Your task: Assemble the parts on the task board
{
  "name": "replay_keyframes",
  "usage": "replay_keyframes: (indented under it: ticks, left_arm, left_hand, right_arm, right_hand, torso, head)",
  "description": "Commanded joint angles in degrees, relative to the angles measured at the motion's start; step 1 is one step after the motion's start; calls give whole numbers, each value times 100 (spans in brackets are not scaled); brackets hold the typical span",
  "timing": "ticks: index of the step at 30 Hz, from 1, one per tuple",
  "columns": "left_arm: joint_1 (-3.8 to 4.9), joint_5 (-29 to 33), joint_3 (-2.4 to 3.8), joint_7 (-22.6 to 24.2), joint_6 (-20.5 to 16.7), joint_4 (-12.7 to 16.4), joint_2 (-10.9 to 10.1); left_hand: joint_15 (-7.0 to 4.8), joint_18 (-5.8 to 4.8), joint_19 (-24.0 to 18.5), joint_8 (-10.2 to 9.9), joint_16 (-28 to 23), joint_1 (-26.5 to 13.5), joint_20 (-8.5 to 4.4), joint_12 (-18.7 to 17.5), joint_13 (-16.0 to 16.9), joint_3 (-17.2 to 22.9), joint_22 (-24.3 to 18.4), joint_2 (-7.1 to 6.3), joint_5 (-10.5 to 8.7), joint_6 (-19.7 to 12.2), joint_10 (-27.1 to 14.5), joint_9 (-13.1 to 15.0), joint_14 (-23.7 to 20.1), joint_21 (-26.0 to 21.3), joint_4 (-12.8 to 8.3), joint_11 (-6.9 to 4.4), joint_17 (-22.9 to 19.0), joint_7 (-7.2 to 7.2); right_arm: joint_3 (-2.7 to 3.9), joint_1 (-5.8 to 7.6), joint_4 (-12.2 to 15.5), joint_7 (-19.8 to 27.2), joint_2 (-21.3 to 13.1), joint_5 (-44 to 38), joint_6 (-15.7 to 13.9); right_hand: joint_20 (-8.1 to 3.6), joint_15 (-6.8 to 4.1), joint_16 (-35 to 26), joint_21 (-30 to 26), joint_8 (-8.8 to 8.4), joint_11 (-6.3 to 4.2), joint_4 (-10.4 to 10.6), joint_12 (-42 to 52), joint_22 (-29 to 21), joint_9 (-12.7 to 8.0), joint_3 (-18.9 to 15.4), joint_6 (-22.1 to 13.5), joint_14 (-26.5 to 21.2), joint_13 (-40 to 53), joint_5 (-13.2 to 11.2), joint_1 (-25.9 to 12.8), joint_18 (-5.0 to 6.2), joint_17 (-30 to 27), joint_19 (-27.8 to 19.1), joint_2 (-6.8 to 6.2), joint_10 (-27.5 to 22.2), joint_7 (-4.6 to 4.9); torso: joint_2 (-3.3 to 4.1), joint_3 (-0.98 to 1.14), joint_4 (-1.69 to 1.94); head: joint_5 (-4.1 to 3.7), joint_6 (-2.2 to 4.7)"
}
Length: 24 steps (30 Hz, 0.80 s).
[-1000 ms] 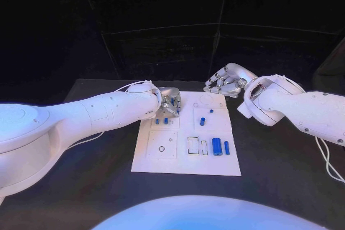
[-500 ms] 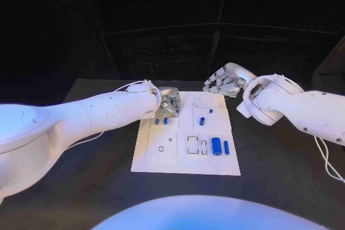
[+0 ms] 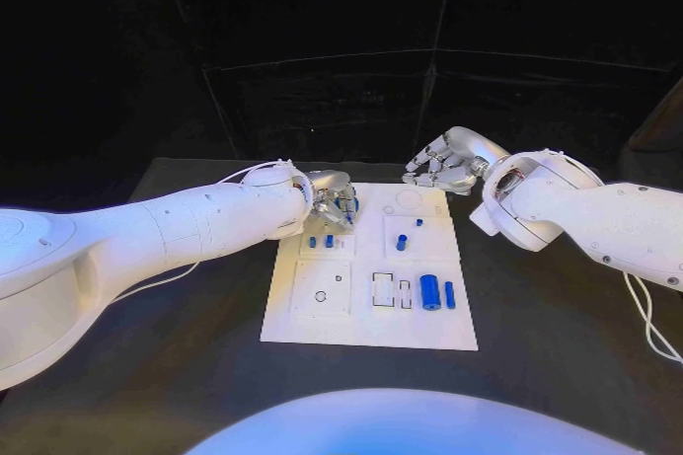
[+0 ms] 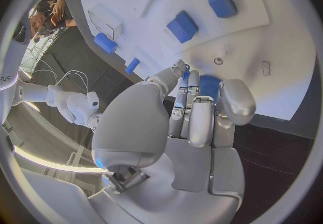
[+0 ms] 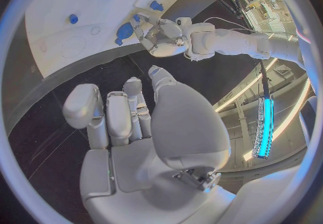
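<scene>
Part in hand: a small blue part point(image 4: 208, 85) sits at the fingertips point(image 4: 180, 68) of the left hand point(image 3: 334, 202), over the far left corner of the task board point(image 3: 367, 327). In the right wrist view a flat blue disc point(image 5: 124, 31) rests on the board beside that hand.
Handling (judgement): small, rigid, light; smooth sides, likely to slip or tilt in a fingertip pinch. Best held across its sides, thumb opposite a finger.
Axis, held part: cannot be made out.
Other parts: two short blue pegs point(image 3: 321, 242) stand side by side just near of the left hand. A large blue cylinder point(image 3: 428, 291) and a thin blue rod point(image 3: 448, 293) lie flat on the right half, long axes running near to far, beside empty rectangular slots point(image 3: 383, 288). A small blue pin point(image 3: 402, 242) stands upright in mid-board.
Left hand fingers: drawn close together at the small blue part, tips just over the board.
Right hand point(image 3: 444, 165): beyond the board's far right corner, fingers point(image 5: 111, 113) loosely curled and slightly apart, holding nothing.
Table point(image 3: 186, 356): black, under the board.
</scene>
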Motion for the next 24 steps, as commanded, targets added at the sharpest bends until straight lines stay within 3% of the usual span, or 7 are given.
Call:
replay_keyframes:
  ticks: [1, 5, 8, 11, 18, 24]
  left_arm:
    - [43, 125, 66, 64, -213, 124, -72]
    - [67, 153, 170, 30, -179, 283, -211]
    - [91, 188, 215, -3, -139, 403, -345]
    - [107, 212, 234, -34, -93, 479, -449]
    - [126, 283, 253, -122, 42, 651, -735]
    - [110, 293, 250, -159, 113, 660, -837]
  left_hand:
    - [-49, -65, 18, -40, 16, -59, -31, -47, -12, 33, 9, -21, -10, 41, 51, 2, 141, 21, -13, -12, -12, -11]
    - [-47, -66, 20, -55, 18, -66, -30, -65, -17, 40, 12, -31, -11, 40, 58, 1, 142, 24, -19, -8, -10, -5]
    - [-45, -67, 21, -69, 16, -75, -28, -81, -20, 45, 15, -40, -11, 43, 66, 0, 142, 26, -23, -5, -16, -2]
    - [-43, -68, 21, -75, 16, -78, -28, -89, -22, 49, 16, -44, -11, 46, 72, 1, 142, 28, -25, -4, -18, 0]
    - [-40, -68, 21, -100, 11, -97, -25, -122, -27, 56, 17, -69, -12, 57, 92, 1, 141, 26, -35, 0, -33, 4]
    - [-39, -68, 20, -108, 6, -104, -24, -132, -28, 56, 16, -78, -12, 61, 101, 2, 139, 25, -38, 0, -45, 3]
  right_arm:
    - [3, 11, 2, 57, -1, -9, 11]
    - [3, 11, 5, 58, -9, -9, 12]
    - [3, 11, 8, 56, -18, -9, 12]
    - [3, 11, 10, 55, -24, -9, 12]
    - [3, 11, 8, 51, -30, -9, 18]
    - [3, 11, 4, 51, -26, -9, 24]
  right_hand:
    - [-23, -42, -15, -15, 33, -6, 25, 16, 5, 7, 2, -10, 158, -7, 24, 10, 94, 5, 23, 41, -18, -12]
    - [-23, -42, -15, -15, 33, -6, 25, 16, 5, 7, 2, -10, 158, -7, 24, 10, 94, 5, 23, 41, -18, -12]
    - [-23, -42, -15, -15, 33, -6, 25, 16, 5, 7, 2, -10, 158, -7, 24, 10, 94, 5, 23, 41, -18, -12]
    - [-23, -42, -15, -15, 33, -6, 25, 16, 5, 7, 2, -10, 158, -7, 24, 10, 94, 5, 23, 41, -18, -12]
    - [-23, -42, -15, -15, 33, -6, 25, 16, 5, 7, 2, -10, 158, -7, 24, 10, 94, 5, 23, 41, -18, -12]
    - [-23, -42, -15, -15, 33, -6, 25, 16, 5, 7, 2, -10, 158, -7, 24, 10, 94, 5, 23, 41, -18, -12]
  torso:
    - [-1, 1, -4]
    - [1, 1, -2]
    - [-4, 2, 9]
    - [-6, 0, 17]
    - [14, -3, -10]
    - [7, -1, -14]
  head:
    - [6, 4]
    - [15, 16]
    - [8, 12]
    - [9, 14]
    - [47, 24]
    - [58, 9]
